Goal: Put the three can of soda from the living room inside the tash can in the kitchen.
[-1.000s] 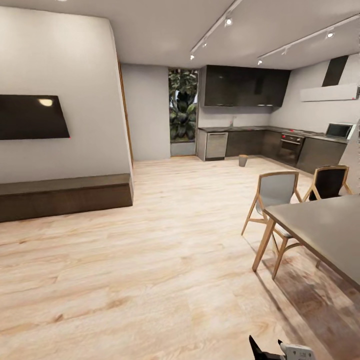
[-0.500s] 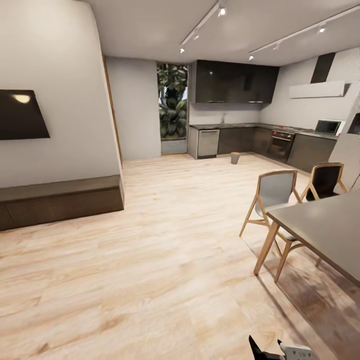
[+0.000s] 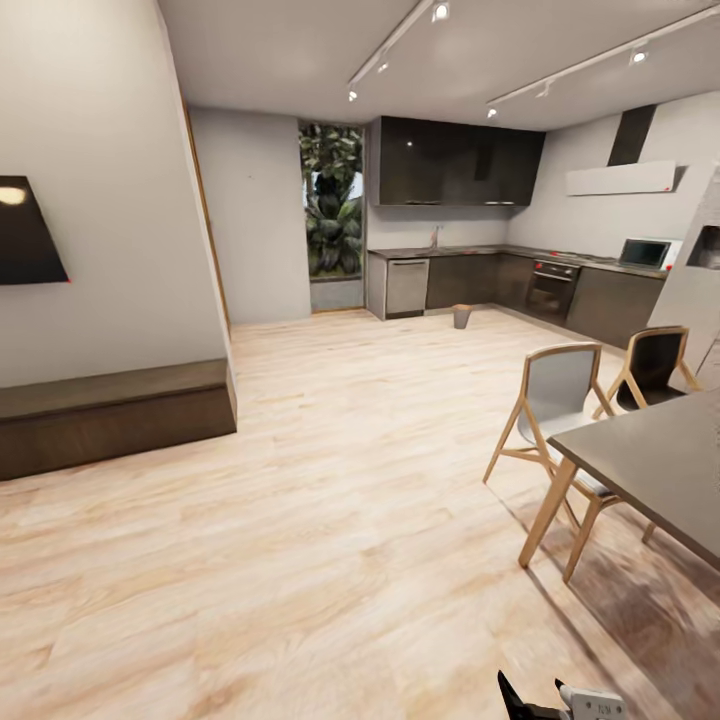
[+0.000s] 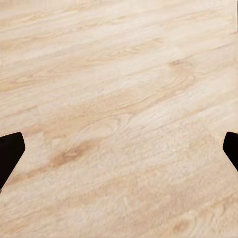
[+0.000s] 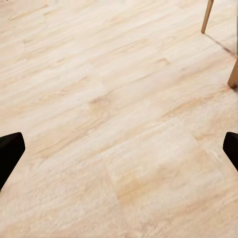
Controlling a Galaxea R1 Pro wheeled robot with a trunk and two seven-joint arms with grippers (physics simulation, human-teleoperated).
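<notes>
The whole head view has slid leftward over the last second, so the camera has turned right with the robot; the room itself has not moved. The tash can (image 3: 461,316) now sits nearer the picture's middle, standing on the wood floor (image 3: 330,480) just in front of the dark cabinets of the kitchen (image 3: 500,282), well apart from the robot. The wall screen (image 3: 25,232) is sliding out at the left edge, and the dining table (image 3: 660,465) with its 2 chairs (image 3: 555,400) sits at the right. The left gripper (image 4: 119,148) has its fingers spread wide with only bare planks between them, holding nothing; the right gripper (image 5: 119,148) is likewise wide open and empty, with chair legs (image 5: 207,16) at the edge of its view. I see no can of soda anywhere here. With both grippers empty while facing the bin, this looks like travel, though whether toward a pickup I cannot tell.
</notes>
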